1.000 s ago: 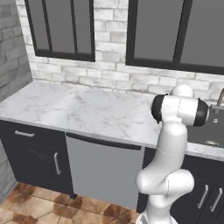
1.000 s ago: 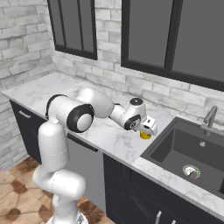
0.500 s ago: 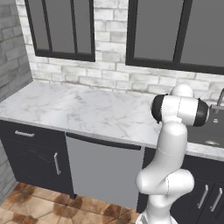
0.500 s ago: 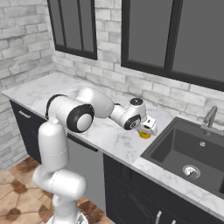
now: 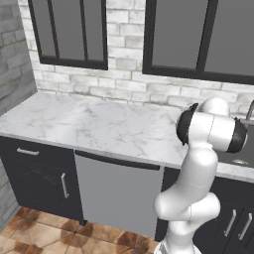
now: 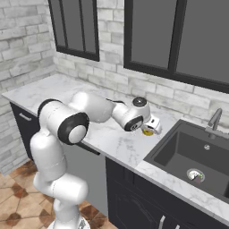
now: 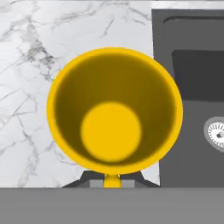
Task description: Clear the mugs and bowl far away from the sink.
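Observation:
A bright yellow mug (image 7: 113, 131) is held upright just above the white marble counter (image 7: 30, 65), right beside the left rim of the black sink (image 7: 192, 87). In the hand view I look straight down into it, and its handle sits between my two dark fingertips at the bottom. My gripper (image 7: 112, 178) is shut on that handle. In the right base view the gripper (image 6: 151, 129) hangs low over the mug (image 6: 146, 132) at the sink's (image 6: 197, 152) near-left corner. The bowl is out of view.
A slim grey faucet (image 6: 214, 120) rises behind the basin, and a round metal drain (image 6: 195, 175) lies in its floor. The marble counter (image 5: 94, 124) stretches far to the left under dark windows. A brick wall closes the left end.
The jaws have gone from open to shut on the yellow mug's handle. The arm and the mug have shifted slightly.

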